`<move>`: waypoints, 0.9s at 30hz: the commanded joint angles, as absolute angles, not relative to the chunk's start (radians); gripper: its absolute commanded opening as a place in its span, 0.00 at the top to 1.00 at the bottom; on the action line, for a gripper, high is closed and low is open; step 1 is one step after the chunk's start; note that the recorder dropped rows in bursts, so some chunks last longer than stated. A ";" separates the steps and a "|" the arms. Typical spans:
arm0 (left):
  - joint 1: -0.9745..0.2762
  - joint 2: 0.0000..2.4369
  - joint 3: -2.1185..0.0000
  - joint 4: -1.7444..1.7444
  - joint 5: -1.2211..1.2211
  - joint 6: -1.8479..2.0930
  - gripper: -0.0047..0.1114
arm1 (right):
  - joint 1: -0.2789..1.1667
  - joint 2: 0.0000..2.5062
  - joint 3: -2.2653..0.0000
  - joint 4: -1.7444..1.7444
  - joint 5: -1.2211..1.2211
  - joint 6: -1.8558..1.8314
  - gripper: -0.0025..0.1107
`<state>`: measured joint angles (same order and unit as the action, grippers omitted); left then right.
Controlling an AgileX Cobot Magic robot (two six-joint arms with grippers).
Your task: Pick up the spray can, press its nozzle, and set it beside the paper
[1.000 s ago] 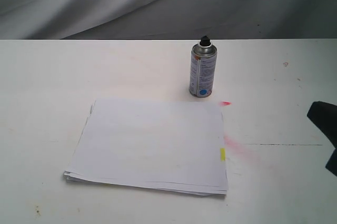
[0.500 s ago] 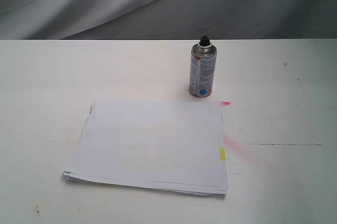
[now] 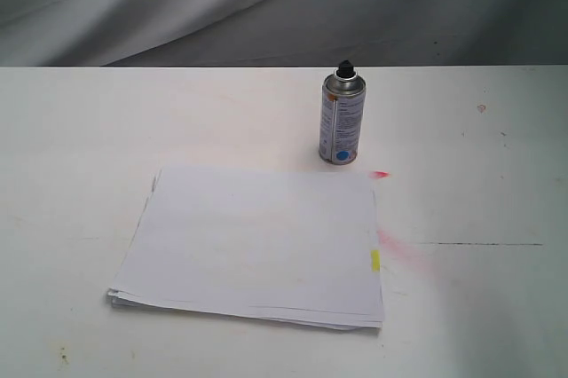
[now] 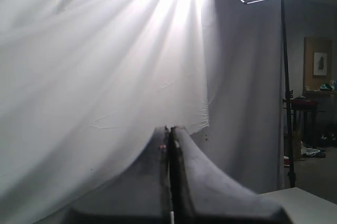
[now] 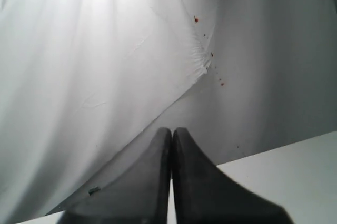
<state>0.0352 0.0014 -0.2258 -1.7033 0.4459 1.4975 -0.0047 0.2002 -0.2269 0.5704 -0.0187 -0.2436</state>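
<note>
On the table [image 3: 80, 121], the paper [image 3: 257, 240] is lying flat, with the spray can [image 3: 342, 125] standing upright beside its far right corner. Stiff, light and likely slick, the can is asking for a mid-body grip. Left claw [image 4: 169, 129] and right claw [image 5: 172, 130] are sitting pressed together; the right one, showing at the exterior view's edge a second ago, is gone from it.

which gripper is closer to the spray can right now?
Probably right, unconfirmed: the spray can stands right of centre, on that arm's side. Neither arm shows in the exterior view; the left gripper and right gripper are both shut, facing the backdrop.
</note>
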 commanded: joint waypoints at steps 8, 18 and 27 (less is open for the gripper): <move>0.030 0.000 -0.221 -1.715 0.449 1.500 0.96 | -0.013 0.122 -0.219 0.568 -0.022 -0.251 0.98; 0.030 0.000 -0.221 -1.612 0.449 1.500 0.96 | -0.013 0.124 -0.150 0.377 0.087 -0.251 0.98; 0.030 0.000 -0.221 -1.560 0.446 1.500 0.96 | -0.013 0.124 0.000 0.221 -0.020 -0.251 0.98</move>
